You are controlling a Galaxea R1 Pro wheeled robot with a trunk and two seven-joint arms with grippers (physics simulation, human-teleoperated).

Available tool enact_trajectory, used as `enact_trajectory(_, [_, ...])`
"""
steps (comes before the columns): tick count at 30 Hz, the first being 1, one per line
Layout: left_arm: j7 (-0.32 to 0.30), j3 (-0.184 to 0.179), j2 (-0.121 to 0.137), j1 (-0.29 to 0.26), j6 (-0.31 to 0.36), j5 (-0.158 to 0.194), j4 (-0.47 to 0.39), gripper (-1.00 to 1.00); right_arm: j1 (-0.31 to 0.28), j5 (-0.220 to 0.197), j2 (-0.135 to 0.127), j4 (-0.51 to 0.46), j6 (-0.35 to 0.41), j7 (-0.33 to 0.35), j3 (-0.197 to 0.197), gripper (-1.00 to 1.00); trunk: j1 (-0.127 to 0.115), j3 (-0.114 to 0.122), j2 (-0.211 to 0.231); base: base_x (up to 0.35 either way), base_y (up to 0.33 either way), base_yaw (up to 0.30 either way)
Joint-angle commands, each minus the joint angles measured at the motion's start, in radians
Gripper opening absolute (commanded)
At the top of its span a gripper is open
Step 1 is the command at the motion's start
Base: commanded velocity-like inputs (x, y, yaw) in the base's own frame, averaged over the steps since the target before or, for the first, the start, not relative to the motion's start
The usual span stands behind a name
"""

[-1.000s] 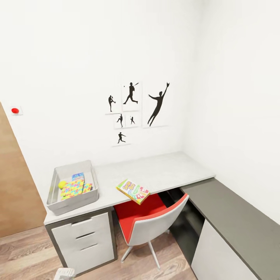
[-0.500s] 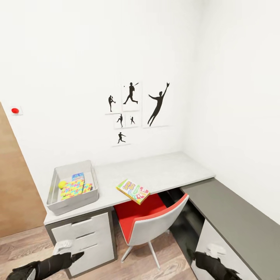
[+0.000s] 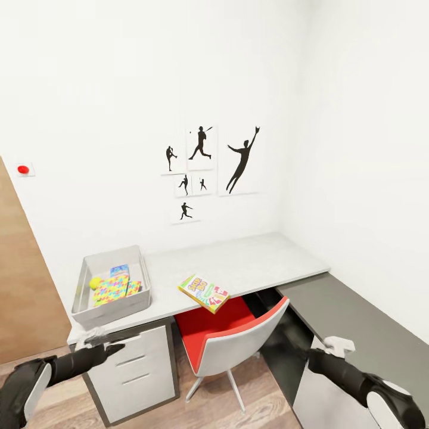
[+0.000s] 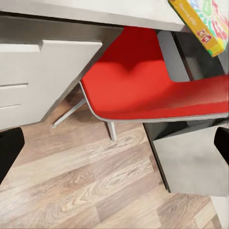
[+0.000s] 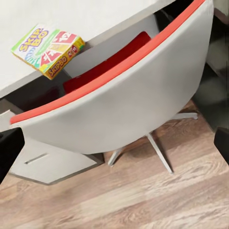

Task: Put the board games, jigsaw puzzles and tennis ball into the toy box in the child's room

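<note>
The light grey toy box stands at the left end of the table. In it lie a bright jigsaw puzzle, the yellow tennis ball and a blue board game. A green, red and yellow board game lies flat at the table's front edge, above the chair; it also appears as the board game and the board game. My left gripper is open in front of the drawers, below the toy box. My right gripper is open beside the lower dark desk section.
A chair with a red seat and grey back is tucked under the table between my arms. White drawers sit under the toy box. The dark grey desk section runs along the right wall. Wood-plank floor lies below.
Both arms have risen into the head view. The left gripper climbed from floor level to drawer height; the right one came up by the dark desk. The toys and camera stayed still.
</note>
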Motion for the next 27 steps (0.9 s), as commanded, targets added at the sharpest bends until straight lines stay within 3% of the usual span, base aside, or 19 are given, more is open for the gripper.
enact_trajectory(1, [-0.001,0.007,-0.001,-0.01,0.015,0.004,-0.002,1.0,0.0,-0.003,-0.001,-0.007,0.016,0.007,-0.014,1.0,0.0,-0.001,-0.001,0.0,0.0,0.0])
enact_trajectory(2, [0.0,0.015,-0.001,-0.026,0.026,0.004,-0.006,1.0,0.001,-0.002,-0.002,-0.016,0.035,0.026,-0.039,1.0,0.0,-0.001,-0.001,0.0,0.0,0.0])
enact_trajectory(7, [0.002,0.024,-0.002,-0.064,0.052,0.004,-0.011,1.0,0.003,-0.002,-0.003,-0.026,0.07,0.1,-0.097,1.0,0.0,-0.001,-0.001,0.0,0.0,0.0])
enact_trajectory(11, [0.004,0.027,-0.003,-0.107,0.095,0.004,-0.01,1.0,0.008,-0.002,-0.004,-0.032,0.118,0.195,-0.175,1.0,0.0,-0.001,-0.001,0.0,0.0,0.0])
enact_trajectory(12, [0.005,0.028,-0.005,-0.124,0.115,0.004,-0.008,1.0,0.01,-0.002,-0.003,-0.033,0.145,0.244,-0.219,1.0,0.0,-0.001,-0.001,0.0,0.0,0.0])
enact_trajectory(16, [0.011,0.027,-0.008,-0.156,0.143,0.003,-0.004,1.0,0.011,-0.002,0.002,-0.033,0.206,0.374,-0.32,1.0,0.0,-0.001,-0.001,0.0,0.0,0.0])
enact_trajectory(17, [0.02,0.026,-0.009,-0.172,0.15,0.003,0.0,1.0,0.011,-0.003,0.004,-0.033,0.235,0.455,-0.372,1.0,0.0,-0.001,-0.001,0.0,0.0,0.0])
enact_trajectory(20, [0.04,0.026,-0.009,-0.195,0.156,0.004,0.015,1.0,0.012,-0.002,0.006,-0.031,0.271,0.592,-0.444,1.0,0.0,-0.001,-0.001,0.0,0.0,0.0])
enact_trajectory(21, [0.053,0.026,-0.01,-0.212,0.159,0.005,0.031,1.0,0.012,-0.001,0.007,-0.03,0.289,0.686,-0.486,1.0,0.0,-0.001,-0.001,0.0,0.0,0.0])
enact_trajectory(24, [0.068,0.026,-0.018,-0.24,0.158,0.006,0.065,1.0,0.012,0.0,0.008,-0.028,0.304,0.823,-0.535,1.0,0.0,-0.001,-0.001,0.0,0.0,0.0])
enact_trajectory(25, [0.075,0.026,-0.027,-0.261,0.156,0.006,0.094,1.0,0.012,0.003,0.008,-0.028,0.31,0.904,-0.559,1.0,0.0,-0.001,-0.001,0.0,0.0,0.0])
enact_trajectory(27, [0.081,0.026,-0.037,-0.285,0.154,0.006,0.125,1.0,0.012,0.006,0.008,-0.028,0.314,0.976,-0.576,1.0,0.0,-0.001,-0.001,0.0,0.0,0.0])
